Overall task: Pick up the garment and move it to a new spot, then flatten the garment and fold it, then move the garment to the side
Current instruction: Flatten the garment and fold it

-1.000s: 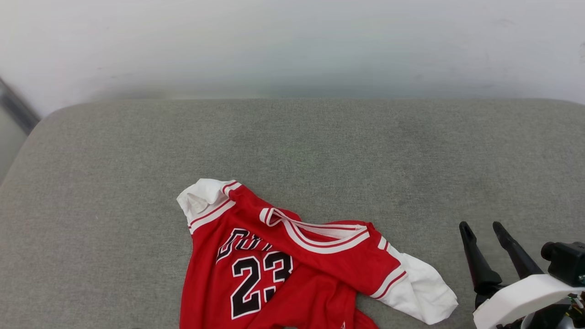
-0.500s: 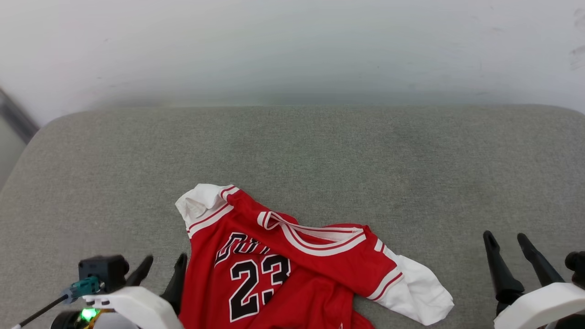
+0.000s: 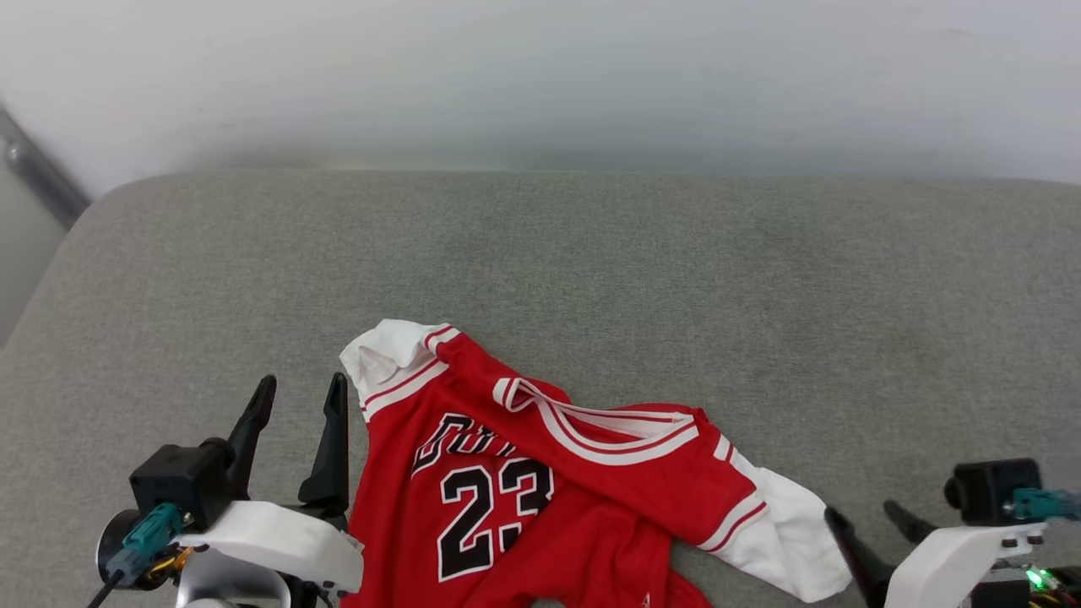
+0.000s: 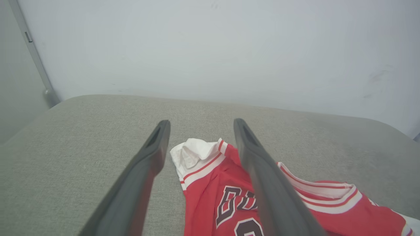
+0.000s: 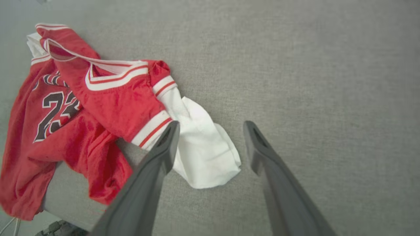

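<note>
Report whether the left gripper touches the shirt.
No: the left gripper is open and held well above the table, clear of the shirt.

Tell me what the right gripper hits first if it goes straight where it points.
Probably the garment's white sleeve, lying ahead between the open fingers of the right gripper; depth is unclear, so it might meet the grey cushion beside it.

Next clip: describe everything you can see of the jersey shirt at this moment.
The garment is a red, thin-looking T-shirt with white short sleeves, a red-white striped collar and a black 23 print. It lies crumpled, print up, on the grey upholstered surface, its hem draping over the near edge. The open left gripper and right gripper flank it; neither grips it.
</note>
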You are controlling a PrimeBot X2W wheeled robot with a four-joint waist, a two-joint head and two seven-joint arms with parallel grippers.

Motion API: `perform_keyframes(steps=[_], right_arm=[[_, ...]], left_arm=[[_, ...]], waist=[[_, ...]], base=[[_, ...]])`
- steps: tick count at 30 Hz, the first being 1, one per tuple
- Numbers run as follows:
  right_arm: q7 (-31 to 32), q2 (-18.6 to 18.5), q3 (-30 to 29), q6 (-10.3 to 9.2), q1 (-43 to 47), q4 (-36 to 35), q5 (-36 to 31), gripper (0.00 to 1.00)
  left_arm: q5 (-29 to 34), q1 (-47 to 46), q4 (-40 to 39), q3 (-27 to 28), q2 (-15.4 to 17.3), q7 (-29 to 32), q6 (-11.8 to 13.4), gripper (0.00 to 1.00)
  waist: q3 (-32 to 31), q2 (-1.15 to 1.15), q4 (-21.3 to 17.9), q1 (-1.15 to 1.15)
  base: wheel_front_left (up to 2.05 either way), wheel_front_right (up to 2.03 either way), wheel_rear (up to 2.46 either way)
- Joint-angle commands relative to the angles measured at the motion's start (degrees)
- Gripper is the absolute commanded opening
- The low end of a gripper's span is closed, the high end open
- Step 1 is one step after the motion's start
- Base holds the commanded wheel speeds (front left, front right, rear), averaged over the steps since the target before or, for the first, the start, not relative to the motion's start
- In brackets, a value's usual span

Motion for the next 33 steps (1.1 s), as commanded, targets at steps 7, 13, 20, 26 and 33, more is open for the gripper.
perform_keyframes(steps=[7,13,20,26,33], right_arm=[[12.21,-6.06,6.36,-0.02,0.58,0.24,4.04,1.0],[14.6,-10.3,9.91,-0.02,-1.8,4.17,3.0,1.0],[13.89,-10.75,12.84,-0.05,-2.27,12.18,3.28,0.75],[11.0,-9.64,13.07,-0.02,-3.92,13.7,3.87,0.0],[4.22,-7.76,8.19,-0.02,-6.37,10.9,3.03,0.0]], left_arm=[[1.0,-2.15,-0.56,-0.54,-1.19,-0.9,0.37,1.0],[0.87,-3.2,0.29,-0.85,-1.96,-1.56,-0.16,1.0],[0.1,-2.99,2.03,-0.77,-2.63,-1.99,-0.83,1.0],[-0.72,-1.99,2.89,-0.49,-1.63,-1.2,-1.07,1.0],[-3.21,-3.71,3.89,1.19,2.67,4.15,-2.46,1.0]], waist=[[3.03,0.0,3.58,0.0],[5.66,0.0,5.39,0.0],[6.31,0.0,5.42,0.0],[4.69,0.0,3.62,0.0],[2.07,0.0,1.04,0.0]], base=[[0.0,0.0,0.0],[0.0,0.0,0.0],[0.0,0.0,0.0],[0.0,0.0,0.0],[0.0,0.0,0.0]])
